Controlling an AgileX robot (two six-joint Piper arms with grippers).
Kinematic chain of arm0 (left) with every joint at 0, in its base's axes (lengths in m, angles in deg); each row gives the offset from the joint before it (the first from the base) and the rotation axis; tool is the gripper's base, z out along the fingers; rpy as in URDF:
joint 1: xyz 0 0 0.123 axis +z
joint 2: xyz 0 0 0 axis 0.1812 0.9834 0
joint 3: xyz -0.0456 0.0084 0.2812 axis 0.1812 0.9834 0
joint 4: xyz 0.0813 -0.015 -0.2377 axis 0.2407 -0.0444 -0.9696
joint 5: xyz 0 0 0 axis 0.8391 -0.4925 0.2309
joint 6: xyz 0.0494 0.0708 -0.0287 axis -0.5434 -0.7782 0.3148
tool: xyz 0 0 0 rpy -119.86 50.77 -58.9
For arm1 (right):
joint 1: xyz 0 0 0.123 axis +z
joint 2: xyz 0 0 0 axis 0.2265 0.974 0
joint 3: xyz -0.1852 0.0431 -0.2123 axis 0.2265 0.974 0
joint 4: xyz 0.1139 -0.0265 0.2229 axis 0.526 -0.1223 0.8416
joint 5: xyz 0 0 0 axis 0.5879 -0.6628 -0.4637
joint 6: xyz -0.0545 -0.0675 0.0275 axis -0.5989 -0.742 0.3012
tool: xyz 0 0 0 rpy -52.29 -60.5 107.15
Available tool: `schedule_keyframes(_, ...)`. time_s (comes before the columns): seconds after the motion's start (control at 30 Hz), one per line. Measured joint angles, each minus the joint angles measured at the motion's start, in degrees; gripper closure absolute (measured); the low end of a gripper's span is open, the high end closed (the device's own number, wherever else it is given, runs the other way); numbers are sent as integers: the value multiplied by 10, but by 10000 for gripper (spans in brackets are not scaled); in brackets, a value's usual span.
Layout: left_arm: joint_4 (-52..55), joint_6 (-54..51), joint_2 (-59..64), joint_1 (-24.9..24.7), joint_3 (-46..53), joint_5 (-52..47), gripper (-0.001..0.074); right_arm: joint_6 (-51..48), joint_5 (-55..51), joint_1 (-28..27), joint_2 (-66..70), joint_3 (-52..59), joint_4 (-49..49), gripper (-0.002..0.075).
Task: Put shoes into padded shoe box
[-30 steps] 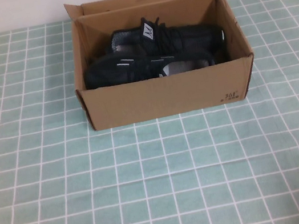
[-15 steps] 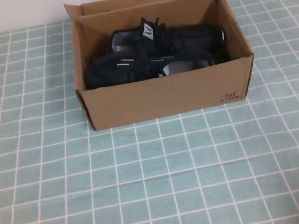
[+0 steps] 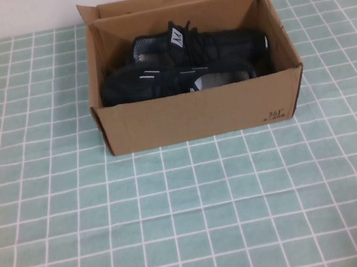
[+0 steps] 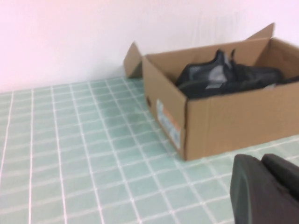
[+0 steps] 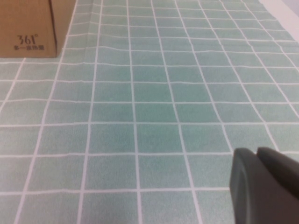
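Your left gripper (image 4: pixel 266 191) shows only in its own wrist view, as a dark shape cut off at the edge of the picture; its fingers are pressed together and hold nothing, hanging above the green checked cloth on the tabletop (image 3: pixel 195 227), to the left of the box (image 3: pixel 196 113) and well clear of it. Your right gripper (image 5: pixel 264 186) is likewise cut off at the frame edge in its wrist view, fingers pressed together, empty, over bare cloth with only the printed corner of the box in sight. Neither gripper appears in the high view. There you see the brown cardboard box standing at the back of the tabletop near the wall, flaps up, with the small black print at its front right corner. Both black shoes (image 3: pixel 183 63) lie inside it, side by side along its length. The front wall hides their lower parts and soles, and where one shoe ends and the other begins is hard to make out.
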Motion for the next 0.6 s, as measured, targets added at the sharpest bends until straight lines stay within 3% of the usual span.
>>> schedule_keyframes(0.3,-2,2,-83,57,187,112,731,0,0,0,0,0,0,734)
schedule_keyframes(0.43,-2,12,-84,73,227,161,731,0,0,0,0,0,0,734)
schedule_keyframes(0.6,-2,26,-84,75,230,146,731,0,0,0,0,0,0,734)
